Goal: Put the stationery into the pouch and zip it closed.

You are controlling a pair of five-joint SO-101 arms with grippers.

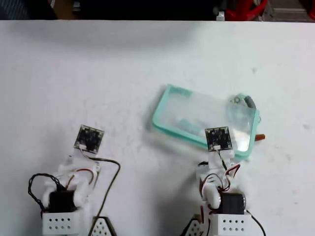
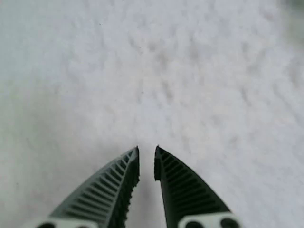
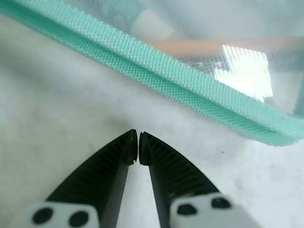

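Note:
A clear pouch (image 1: 204, 118) with a teal border lies flat right of the table's centre. Stationery shows faintly through it, among it a teal piece (image 1: 184, 124). An orange tip (image 1: 260, 136) sticks out at its right end, near a grey loop (image 1: 249, 102). My right arm (image 1: 221, 194) stands just in front of the pouch. Its gripper (image 3: 138, 140) is shut and empty, a short way off the teal edge (image 3: 156, 66), behind which an orange stick (image 3: 213, 46) lies inside. My left gripper (image 2: 147, 151) hovers over bare table, shut but for a slit, holding nothing.
The white table (image 1: 98, 73) stretches wide to the left of and behind the pouch. My left arm (image 1: 74, 182) stands at the front left, well away from the pouch. Dark clutter lines the table's far edge (image 1: 157, 19).

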